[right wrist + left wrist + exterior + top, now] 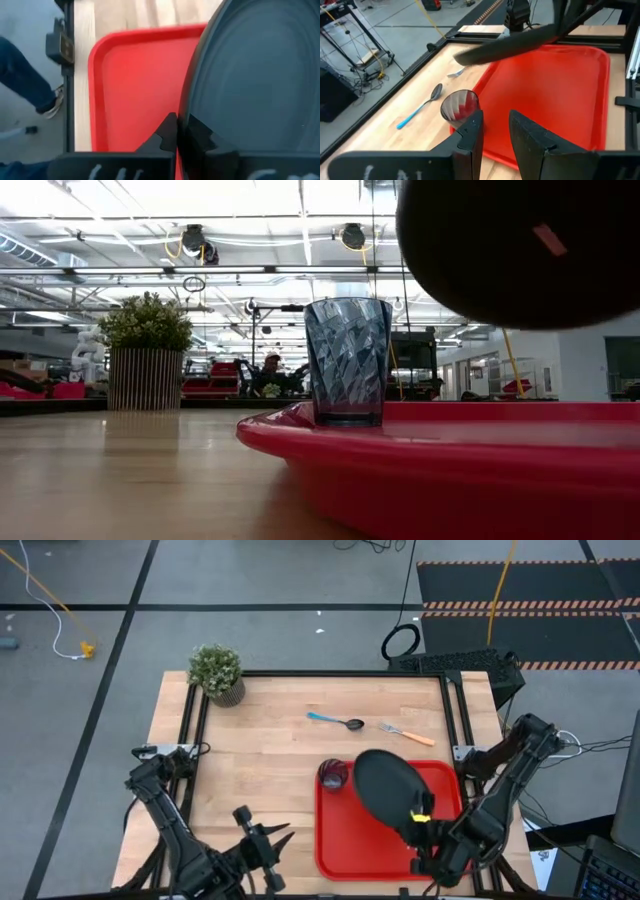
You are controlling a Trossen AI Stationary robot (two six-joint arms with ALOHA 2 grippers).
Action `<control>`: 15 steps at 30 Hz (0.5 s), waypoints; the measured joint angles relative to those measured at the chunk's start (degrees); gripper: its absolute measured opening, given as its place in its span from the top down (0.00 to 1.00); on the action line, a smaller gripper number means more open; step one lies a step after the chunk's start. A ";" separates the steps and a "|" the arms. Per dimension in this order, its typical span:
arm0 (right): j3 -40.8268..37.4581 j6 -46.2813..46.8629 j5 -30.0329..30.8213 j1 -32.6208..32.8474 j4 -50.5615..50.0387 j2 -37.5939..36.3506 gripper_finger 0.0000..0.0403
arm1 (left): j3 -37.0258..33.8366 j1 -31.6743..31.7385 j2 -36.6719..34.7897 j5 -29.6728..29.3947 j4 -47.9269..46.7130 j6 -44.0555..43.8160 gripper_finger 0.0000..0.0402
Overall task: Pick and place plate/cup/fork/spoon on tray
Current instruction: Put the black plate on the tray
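Observation:
The black plate [390, 790] hangs above the red tray [345, 850] at the table's near right, held by my right gripper [422, 825], which is shut on its rim. The low view shows the plate [520, 250] clear of the tray [450, 450]. The glass cup [334, 775] stands upright on the tray's far left corner. The blue-handled spoon [335, 721] and the orange-handled fork [407, 733] lie flat on the wood beyond the tray. My left gripper [265, 845] is open and empty near the table's front edge, left of the tray. My right gripper pinches the plate's rim [186, 112] between its two fingers, at the plate's near edge. The fingers [167, 134] come from the table's near side. The plate is lifted clear of the tray and tilted, as the left wrist view [515, 45] shows.
A small potted plant [217, 673] stands at the table's far left corner. Black rails [195, 730] run along the table's sides. Bare wood lies left of the tray. A person's leg and shoe [30, 85] show beyond the table's edge.

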 joint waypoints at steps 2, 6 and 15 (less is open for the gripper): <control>0.00 0.62 -1.36 0.38 -0.02 1.68 1.00 | -0.45 0.46 0.00 0.07 0.04 0.32 0.76; 0.00 2.64 -3.82 1.07 -0.03 4.95 1.00 | -0.76 1.34 0.00 1.58 0.07 0.32 0.76; 0.00 4.32 -10.06 2.65 0.80 11.60 1.00 | -0.76 1.72 0.00 2.06 0.05 0.71 0.76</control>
